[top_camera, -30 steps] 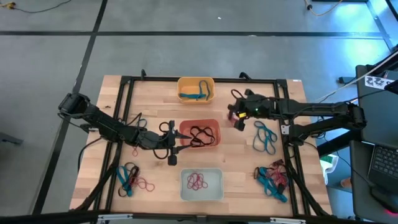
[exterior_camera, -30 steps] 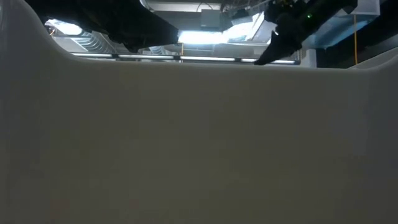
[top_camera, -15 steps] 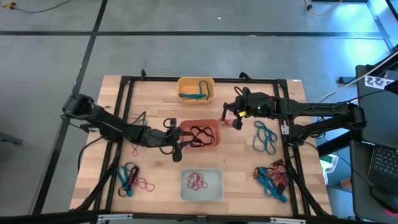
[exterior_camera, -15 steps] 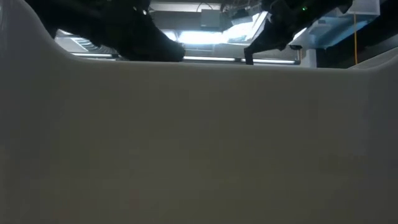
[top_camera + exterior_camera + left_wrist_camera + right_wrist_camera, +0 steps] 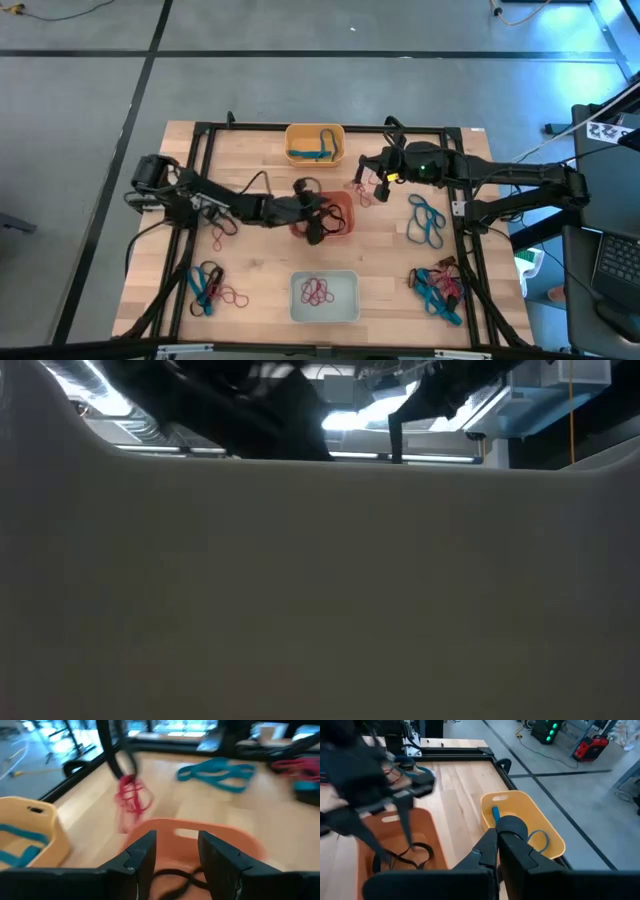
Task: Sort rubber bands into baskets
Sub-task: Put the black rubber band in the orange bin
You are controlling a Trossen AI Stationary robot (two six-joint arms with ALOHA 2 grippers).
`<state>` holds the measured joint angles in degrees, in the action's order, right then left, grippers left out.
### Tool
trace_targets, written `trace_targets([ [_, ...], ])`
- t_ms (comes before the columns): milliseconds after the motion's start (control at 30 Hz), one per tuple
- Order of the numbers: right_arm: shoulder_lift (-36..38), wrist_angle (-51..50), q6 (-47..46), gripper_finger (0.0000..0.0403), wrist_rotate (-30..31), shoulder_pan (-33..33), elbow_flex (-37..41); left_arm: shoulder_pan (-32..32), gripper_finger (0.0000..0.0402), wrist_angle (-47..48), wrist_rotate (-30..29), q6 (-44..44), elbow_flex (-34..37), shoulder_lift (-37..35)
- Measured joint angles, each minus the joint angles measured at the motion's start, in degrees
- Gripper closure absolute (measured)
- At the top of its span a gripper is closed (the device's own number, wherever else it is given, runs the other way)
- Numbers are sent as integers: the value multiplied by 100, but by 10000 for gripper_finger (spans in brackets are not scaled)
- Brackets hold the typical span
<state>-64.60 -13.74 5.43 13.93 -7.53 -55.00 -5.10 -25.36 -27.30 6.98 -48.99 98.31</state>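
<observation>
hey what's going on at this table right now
Two robot arms are sorting rubber bands into baskets. The left pincer, open, is over the red-orange basket of black bands. The right pincer, shut on red bands, hangs beside that basket. More bands lie loose on the table.

Left gripper: fingers parted, lower centre, over the red-orange basket
Basket contents: black rubber bands
Red bands: hanging upper left of centre
Yellow basket: left edge
Teal bands: upper right, on the table
</observation>
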Motion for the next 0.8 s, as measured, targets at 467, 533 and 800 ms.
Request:
trace_targets([
  [467,4,-284,244,384,-2,0,-162,777,259,227,154,-1000,-1047,881],
  [533,4,-296,245,384,-4,0,-162,877,259,204,251,-1038,-1109,968],
  [800,4,-275,254,384,-166,0,-162,1086,259,-236,531,-1209,-1259,1408],
])
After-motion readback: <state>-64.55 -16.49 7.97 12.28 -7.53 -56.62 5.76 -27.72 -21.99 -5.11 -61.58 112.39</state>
